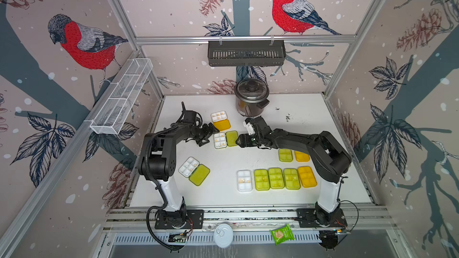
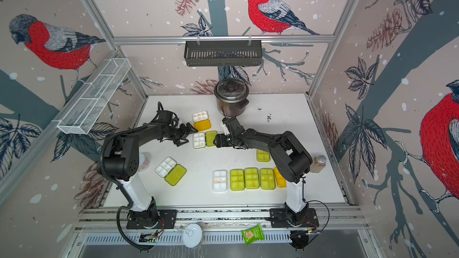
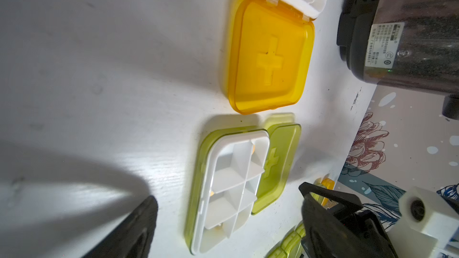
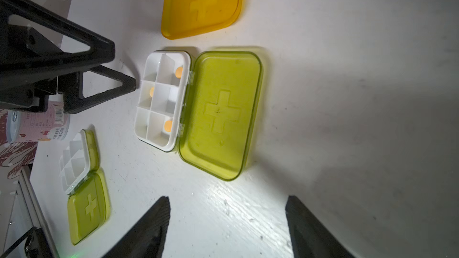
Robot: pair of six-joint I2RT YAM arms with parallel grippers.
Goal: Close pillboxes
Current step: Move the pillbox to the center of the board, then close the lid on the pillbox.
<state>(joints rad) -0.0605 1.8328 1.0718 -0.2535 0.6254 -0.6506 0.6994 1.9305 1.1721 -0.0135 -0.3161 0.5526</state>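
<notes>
The left gripper (image 1: 210,134) has its jaws wide apart and holds nothing. It sits just left of the white tray (image 1: 220,140) of an open green-lidded pillbox (image 4: 198,110) at mid-bench. The right gripper (image 4: 227,197) also shows its jaws apart and empty in its wrist view. It sits just right of that box's flat-lying lid (image 1: 232,138), with a strip of bare bench between them. Orange pills lie in the tray.

Just beyond, an open orange-lidded pillbox (image 1: 219,121) has its lid close to the green box's far edge, leaving little room there. A third open pillbox (image 1: 194,171) lies near left, by the left arm. A row of five closed pillboxes (image 1: 275,178) stands side by side near right. Two more closed pillboxes (image 1: 285,155) are partly hidden under the right arm.

The white bench (image 1: 231,160) is bare between the middle box and the near row, with dark specks far right. A rice cooker (image 1: 251,100) stands at the far edge. Bird-print walls close in three sides.
</notes>
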